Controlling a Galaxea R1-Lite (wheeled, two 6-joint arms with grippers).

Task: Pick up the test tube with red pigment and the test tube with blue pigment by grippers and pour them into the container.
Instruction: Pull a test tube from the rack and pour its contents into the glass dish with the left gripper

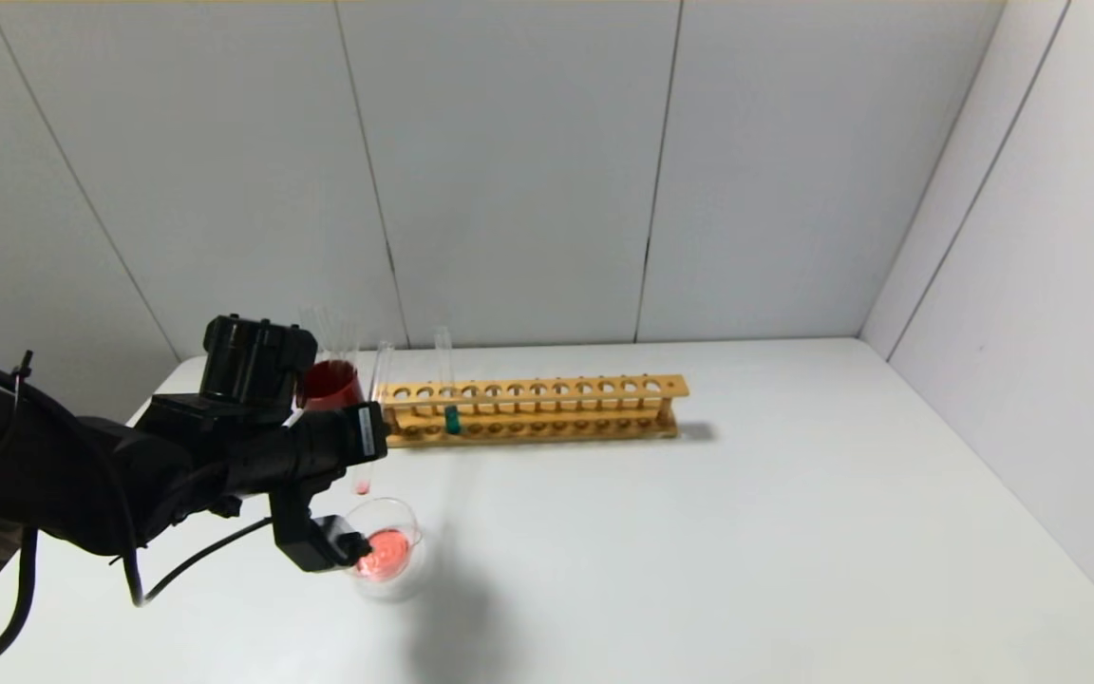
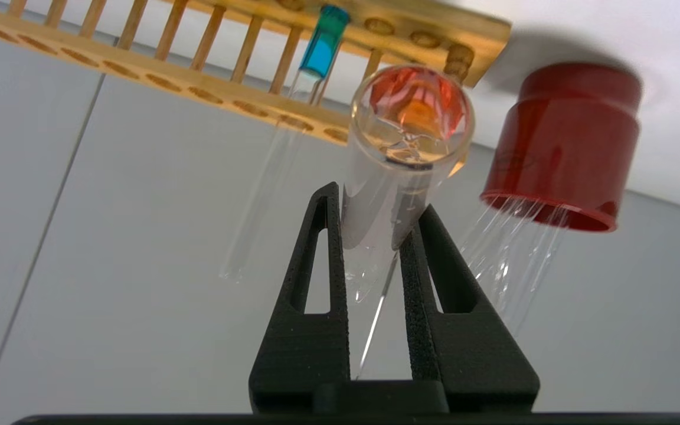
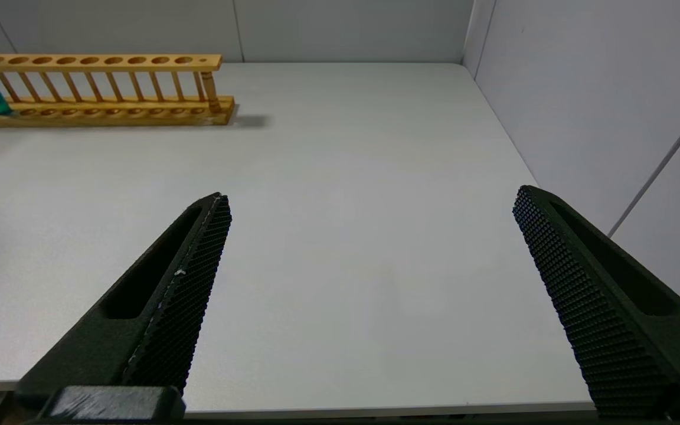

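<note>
Left gripper [image 2: 375, 248]: mine, pinching the test tube with red pigment [image 2: 402, 159] across its body, just above the container.
Test tube with red pigment: close to upright, rounded end down; only a small red remnant at the bottom, as far as the head view lets me judge.
Container [image 1: 386, 549]: on the worktop [image 1: 699, 551] near its left edge, red liquid pooled inside.
Test tube with blue pigment [image 1: 448, 394]: standing in the wooden rack [image 1: 533, 410], teal column intact, untouched.
Red cup [image 1: 329, 383]: holds plain clear tubes, beside the rack's left end.
Right gripper [image 3: 369, 283]: mine, spread wide over bare worktop, well apart from the rack.
Progress: red pour seemingly done; blue pick-up and pour remain.
</note>
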